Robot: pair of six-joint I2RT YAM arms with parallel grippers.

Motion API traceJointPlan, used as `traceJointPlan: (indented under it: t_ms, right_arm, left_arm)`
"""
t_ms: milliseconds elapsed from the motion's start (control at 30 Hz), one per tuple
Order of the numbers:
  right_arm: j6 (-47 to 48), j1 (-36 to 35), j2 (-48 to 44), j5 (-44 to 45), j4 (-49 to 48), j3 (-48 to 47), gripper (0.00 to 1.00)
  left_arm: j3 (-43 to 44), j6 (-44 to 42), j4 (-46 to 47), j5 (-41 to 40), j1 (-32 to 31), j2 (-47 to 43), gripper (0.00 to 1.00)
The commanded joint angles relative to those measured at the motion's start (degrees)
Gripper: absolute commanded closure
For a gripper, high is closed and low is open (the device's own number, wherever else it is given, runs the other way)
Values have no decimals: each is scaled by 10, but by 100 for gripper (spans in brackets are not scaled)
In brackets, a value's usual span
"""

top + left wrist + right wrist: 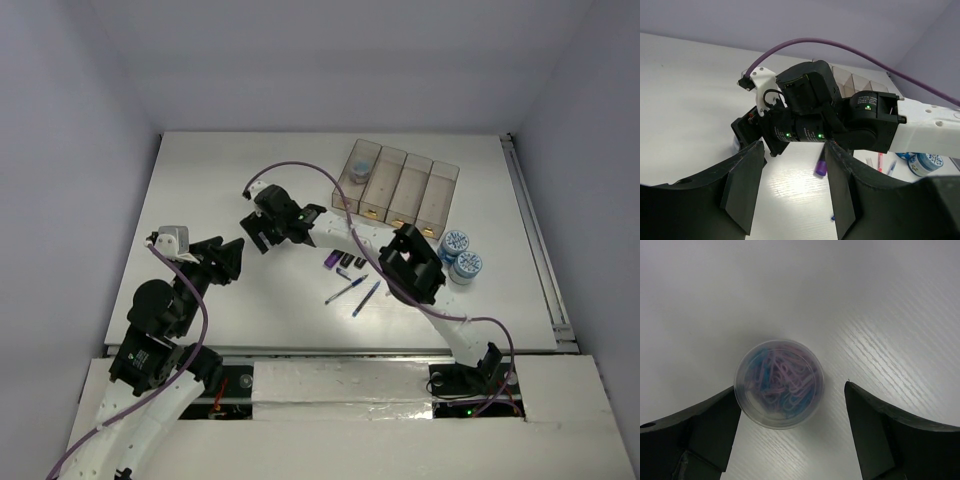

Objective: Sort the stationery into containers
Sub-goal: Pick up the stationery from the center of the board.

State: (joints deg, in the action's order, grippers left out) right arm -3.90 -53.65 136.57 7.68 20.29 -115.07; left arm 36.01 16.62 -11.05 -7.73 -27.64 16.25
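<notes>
My right gripper (258, 232) hangs open over the table's middle left. In the right wrist view a round clear tub of blue and pink paper clips (779, 384) stands between its fingers (790, 387), close to the left one and apart from the right one. My left gripper (235, 258) is open and empty just left of it, and in the left wrist view (795, 147) it faces the right wrist. The four smoky bins (400, 190) stand at the back right; the leftmost holds a round bluish item (360, 168). A purple-capped marker (330, 262), two pens (347, 291) and two blue-white rolls (455, 242) lie loose.
The right arm's forearm (345, 232) crosses above the markers, with its purple cable looping toward the bins. The table's right rail (535, 240) runs past the rolls. Pale lavender walls enclose the back and sides.
</notes>
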Motion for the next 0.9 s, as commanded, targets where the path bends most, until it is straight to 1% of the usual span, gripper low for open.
traceJointPlan:
  t_ms: [0, 67, 100, 167, 200, 267, 333, 467, 600, 633, 700, 733, 867]
  right_arm:
    - [3, -1, 4, 10, -13, -34, 15]
    - [0, -1, 3, 10, -14, -33, 21]
    - [-1, -1, 2, 12, -15, -32, 29]
    - [-3, -1, -9, 22, -23, -24, 35]
    - [-3, -1, -13, 26, -33, -15, 43]
    - [-7, -1, -34, 43, -49, -7, 52]
    - [-8, -1, -53, 62, -62, 9, 55]
    - [-2, 10, -115, 105, -82, 38, 56]
    - [0, 56, -175, 119, -84, 77, 56]
    - [-2, 81, -194, 118, -84, 85, 56]
    - [-7, 107, -210, 103, -85, 107, 57]
    - [-12, 130, -216, 97, -84, 112, 57]
    - [-1, 166, -217, 96, -59, 103, 57]
  left_arm:
    - [9, 1, 16, 4, 1, -7, 52]
    - [9, 1, 16, 5, 1, -6, 52]
    - [9, 2, 17, 6, 1, -6, 52]
    - [8, 1, 17, 8, 1, -7, 52]
    - [8, 1, 17, 9, 1, -7, 52]
    - [7, 1, 17, 10, 1, -7, 52]
    - [7, 3, 17, 10, 1, -7, 52]
    - [6, 3, 18, 13, 1, -7, 52]
    - [5, 3, 19, 18, 1, -8, 52]
    - [5, 2, 20, 19, 1, -8, 52]
    - [4, 3, 19, 23, 1, -8, 52]
    - [4, 3, 21, 24, 1, -9, 52]
    - [3, 3, 20, 23, 1, -10, 52]
